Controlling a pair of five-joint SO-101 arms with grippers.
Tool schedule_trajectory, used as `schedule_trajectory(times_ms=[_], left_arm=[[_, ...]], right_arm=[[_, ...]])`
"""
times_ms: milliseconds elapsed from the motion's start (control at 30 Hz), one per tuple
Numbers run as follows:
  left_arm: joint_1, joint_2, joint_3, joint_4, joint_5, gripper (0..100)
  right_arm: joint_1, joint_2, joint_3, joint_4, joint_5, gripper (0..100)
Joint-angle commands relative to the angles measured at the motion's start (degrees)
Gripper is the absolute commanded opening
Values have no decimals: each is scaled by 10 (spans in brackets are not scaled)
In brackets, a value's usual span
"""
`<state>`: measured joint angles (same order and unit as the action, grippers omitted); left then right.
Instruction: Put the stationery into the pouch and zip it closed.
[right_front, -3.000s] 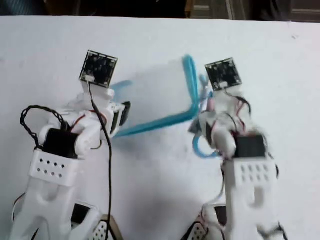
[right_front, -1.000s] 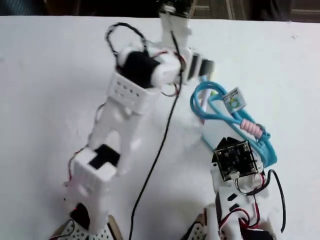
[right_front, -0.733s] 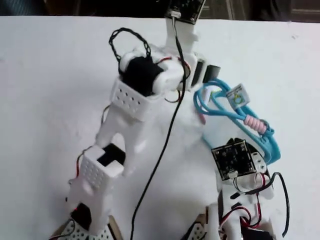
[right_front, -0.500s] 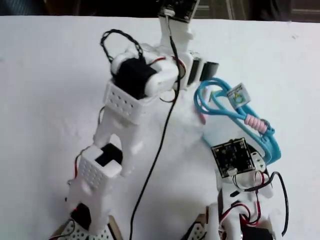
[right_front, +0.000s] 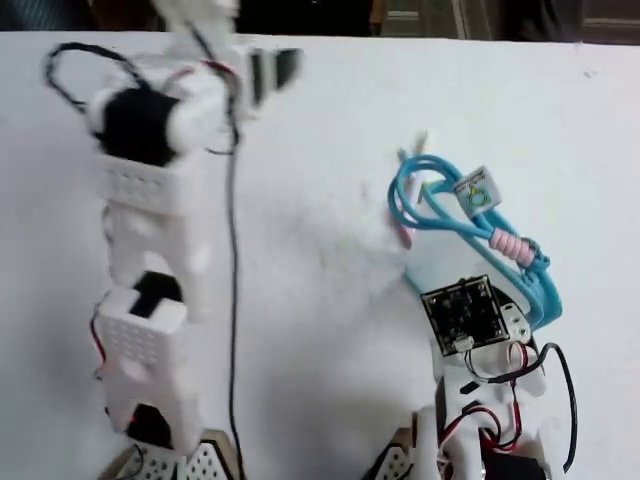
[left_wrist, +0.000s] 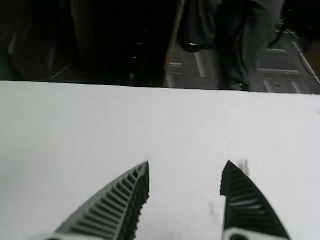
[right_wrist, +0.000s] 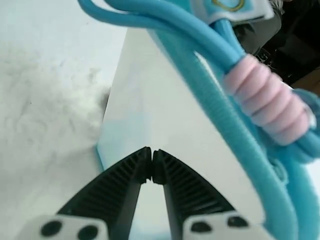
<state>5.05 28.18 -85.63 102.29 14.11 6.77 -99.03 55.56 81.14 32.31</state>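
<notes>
The pouch (right_front: 440, 262) is pale and translucent with blue trim. It lies at the table's right with a looped blue cord (right_front: 415, 200), a pink beaded piece (right_front: 505, 255) and a small tag (right_front: 474, 192) at its far end. In the right wrist view my right gripper (right_wrist: 151, 156) is shut, its tips pinching the pouch (right_wrist: 165, 110) near the pouch's near edge; from above, the wrist board (right_front: 465, 312) covers it. My left gripper (right_front: 272, 68) hangs open at the far left, well away from the pouch, with nothing between its fingers (left_wrist: 127, 200).
A small pale stick-like thing (right_front: 421, 140) pokes out beyond the pouch's far end. The white table's far edge (left_wrist: 160, 86) lies close ahead of the left gripper, with a dark floor beyond. The left arm's black cable (right_front: 232, 250) hangs over the table's middle.
The left arm has swung from the pouch's far end to the table's far left. The pouch and right arm have held still for the last second, after the pouch came nearer.
</notes>
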Motion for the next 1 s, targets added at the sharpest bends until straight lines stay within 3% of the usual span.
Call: schedule_trajectory(times_ms=[0,300,633,967], left_arm=[[-51,-29,-8,3,1,240],[-65,-116,222,1,1,241],[-84,-225,396,0,-35,241],[-93,-259,446,-1,-37,241]], right_arm=[[0,-1,-4,4,5,22],[-43,0,-73,51,35,29],[-47,-1,-99,33,33,340],[-47,-1,-185,0,33,350]])
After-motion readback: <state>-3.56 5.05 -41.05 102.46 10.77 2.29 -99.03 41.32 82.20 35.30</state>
